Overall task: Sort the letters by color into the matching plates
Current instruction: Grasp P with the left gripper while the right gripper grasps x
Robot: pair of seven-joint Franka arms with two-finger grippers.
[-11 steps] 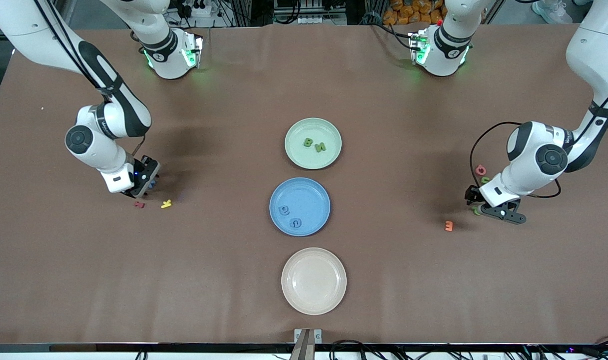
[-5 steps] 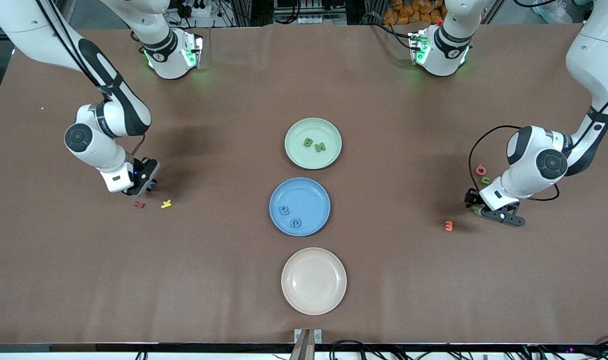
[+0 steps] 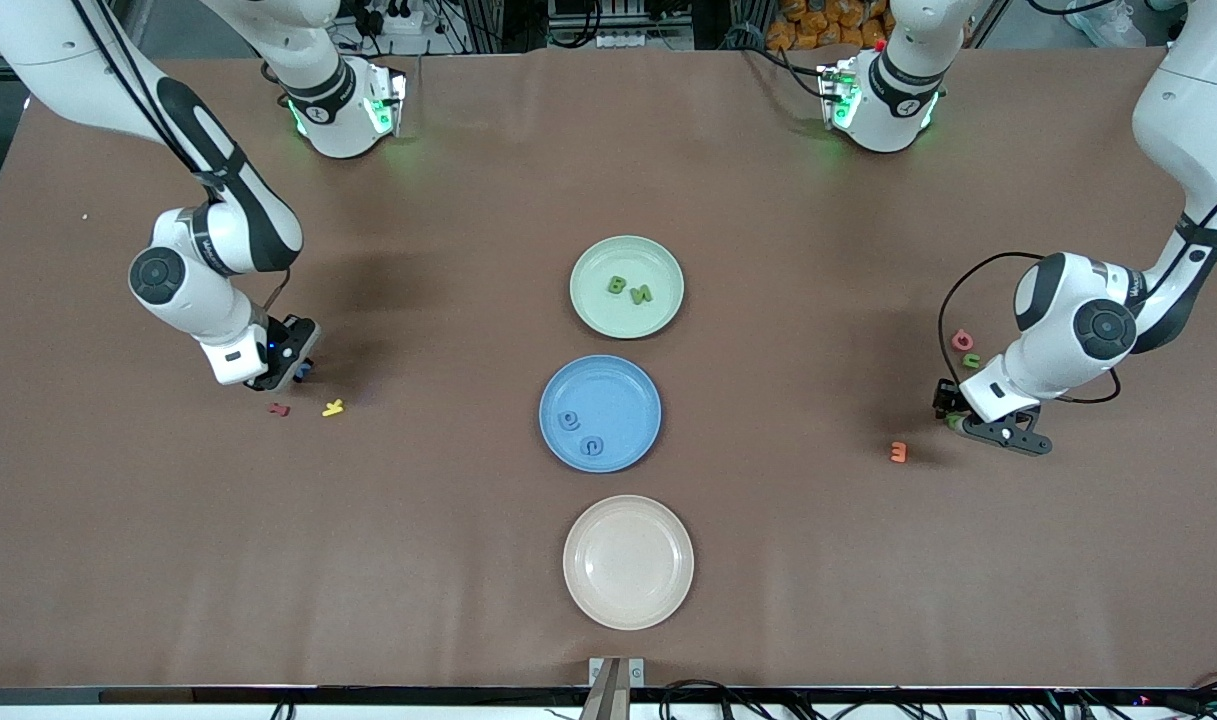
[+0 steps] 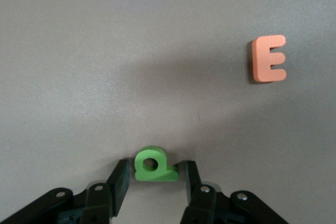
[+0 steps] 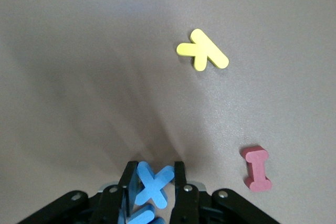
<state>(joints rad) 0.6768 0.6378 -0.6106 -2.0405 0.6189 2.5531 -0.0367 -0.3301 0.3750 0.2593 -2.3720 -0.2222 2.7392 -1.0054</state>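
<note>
Front view, as I read it from my station: pale green plate (image 3: pixel 627 287) farthest from the camera, holding two green letters (image 3: pixel 630 289); blue plate (image 3: pixel 600 413) nearer, holding two blue letters (image 3: pixel 580 433); cream plate (image 3: pixel 628 562) nearest; right gripper (image 3: pixel 290 368) low at the table toward the right arm's end, a red letter (image 3: pixel 279 409) and a yellow letter (image 3: pixel 333 407) just nearer the camera; left gripper (image 3: pixel 960 418) low at the table toward the left arm's end, an orange E (image 3: pixel 898 452) near it, a pink letter (image 3: pixel 962 340) and a small green letter (image 3: pixel 971 361) lying farther from the camera.

Left wrist view: I note a green letter with a round hole (image 4: pixel 152 164) flat on the table between the fingers (image 4: pixel 119 180), which flank it closely; whether they touch it I cannot tell; orange E apart.

Right wrist view: fingers (image 5: pixel 179 181) pinched on a blue X (image 5: pixel 152 184), a second blue piece (image 5: pixel 137 216) partly hidden below it; yellow letter and red I-shaped letter apart.
</note>
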